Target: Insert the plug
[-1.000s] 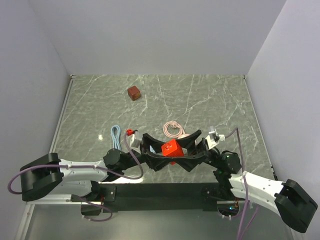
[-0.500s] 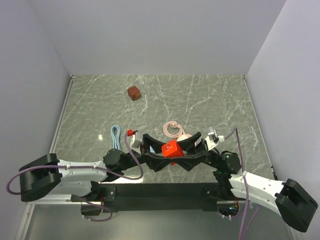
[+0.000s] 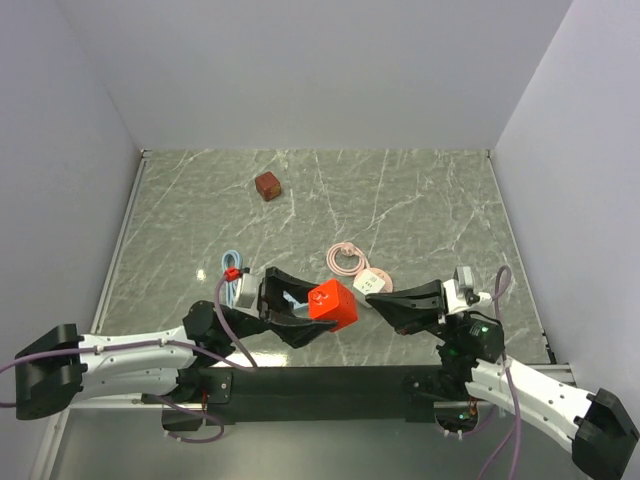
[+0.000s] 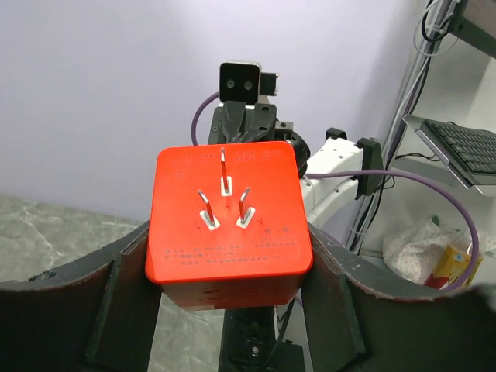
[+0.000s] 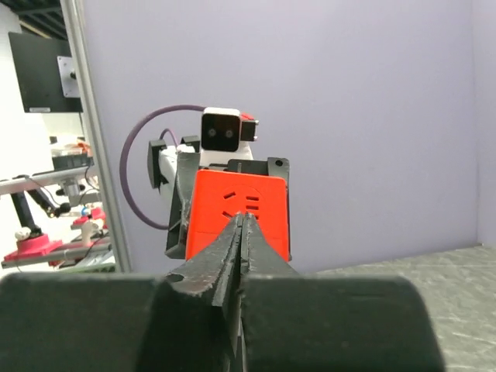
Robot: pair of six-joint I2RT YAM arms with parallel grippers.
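The plug [image 3: 333, 305] is a bright red cube held off the table near the front edge, with my left gripper [image 3: 322, 308] shut on its sides. In the left wrist view the plug [image 4: 227, 215] fills the centre with its three metal prongs facing the camera, and the left gripper [image 4: 229, 267] has one black finger [image 4: 116, 298] on each side. My right gripper [image 3: 373, 292] is a short way to the plug's right, shut and empty. From the right wrist, the gripper [image 5: 242, 221] points at the plug's socket face [image 5: 267, 203], apart from it.
A darker brownish-red cube [image 3: 267, 185] sits far back on the marble table [image 3: 430, 200]. A pink coiled cable [image 3: 347, 258] and a white square block [image 3: 376, 280] lie just behind the grippers. A light blue cable loop [image 3: 231, 263] lies to the left.
The right gripper, open around the plug before, has drawn back to the right and shut on nothing. The left gripper has shifted slightly left, keeping the plug.
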